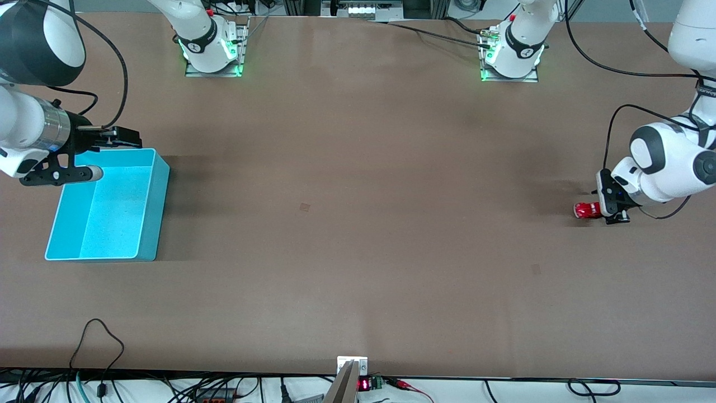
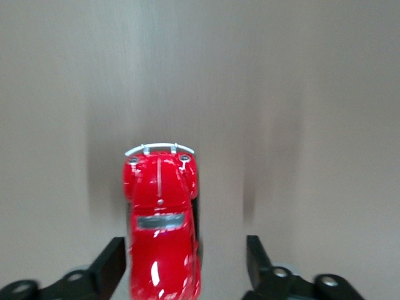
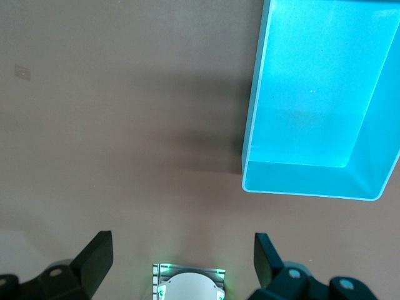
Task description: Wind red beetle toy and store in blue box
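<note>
At the left arm's end of the brown table (image 1: 358, 235), the tiny glossy red beetle-shaped toy car with silvery bumpers (image 1: 587, 210) sits on the surface between the spread fingers of the left gripper (image 2: 187, 265), one finger (image 2: 111, 265) just beside its flank and the other standing apart. The right gripper (image 3: 181, 259) hangs with its fingers released above the table next to the rectangular light-blue open-topped plastic box (image 1: 106, 210), which stands at the right arm's end, well apart from the toy.

The glossy red beetle toy (image 1: 587, 210) sits on the table, well apart from the open-topped, empty blue box (image 1: 142, 224).
</note>
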### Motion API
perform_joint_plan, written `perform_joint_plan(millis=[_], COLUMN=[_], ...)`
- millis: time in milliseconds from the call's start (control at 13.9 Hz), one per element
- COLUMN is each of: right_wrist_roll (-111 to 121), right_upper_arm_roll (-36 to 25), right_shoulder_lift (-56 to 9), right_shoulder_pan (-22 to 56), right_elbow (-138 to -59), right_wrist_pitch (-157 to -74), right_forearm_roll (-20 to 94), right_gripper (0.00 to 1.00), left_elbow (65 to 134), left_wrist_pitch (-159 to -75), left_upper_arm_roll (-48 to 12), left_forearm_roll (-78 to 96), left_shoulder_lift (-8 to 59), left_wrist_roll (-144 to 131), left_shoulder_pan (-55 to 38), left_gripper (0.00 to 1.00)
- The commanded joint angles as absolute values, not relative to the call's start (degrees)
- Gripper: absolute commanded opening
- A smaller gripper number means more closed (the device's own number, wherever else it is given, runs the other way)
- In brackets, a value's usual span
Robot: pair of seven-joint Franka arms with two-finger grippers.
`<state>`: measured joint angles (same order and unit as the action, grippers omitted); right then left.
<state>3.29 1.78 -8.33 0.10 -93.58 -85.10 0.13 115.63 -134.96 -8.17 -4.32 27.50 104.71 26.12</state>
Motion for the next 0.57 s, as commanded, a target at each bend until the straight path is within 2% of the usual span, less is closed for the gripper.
perform_joint_plan(millis=[0, 216, 359, 503], right_wrist_roll=[3.78, 3.69, 3.69, 3.78], right_upper_arm_roll=[1.76, 1.76, 1.76, 1.76], right_shoulder_lift=[-8.26, -8.26, -8.26, -8.61], right_shoulder_pan=[-0.09, -0.09, -0.09, 0.17], right_elbow=[-92.90, -92.90, -92.90, -92.99], right_wrist_pitch=[-84.29, -84.29, -84.20, -84.20], right_forearm_roll=[1.14, 1.14, 1.14, 1.14], right_gripper=[1.00, 1.00, 1.00, 1.00], left_elbow=[109.01, 105.22, 100.22, 98.62], left_wrist_pitch=[-119.23, -110.15, -103.57, -101.25], left_upper_arm_roll=[-12.82, -13.27, -13.45, -13.62], left_forearm_roll=[-4.48, -4.31, -3.26, -0.72], left_shoulder_lift=[20.50, 13.90, 13.45, 13.54], left_wrist_roll=[103.98, 98.29, 87.95, 79.32], left_shoulder_pan=[23.83, 17.86, 14.17, 12.05], left_gripper=[1.00, 1.00, 1.00, 1.00])
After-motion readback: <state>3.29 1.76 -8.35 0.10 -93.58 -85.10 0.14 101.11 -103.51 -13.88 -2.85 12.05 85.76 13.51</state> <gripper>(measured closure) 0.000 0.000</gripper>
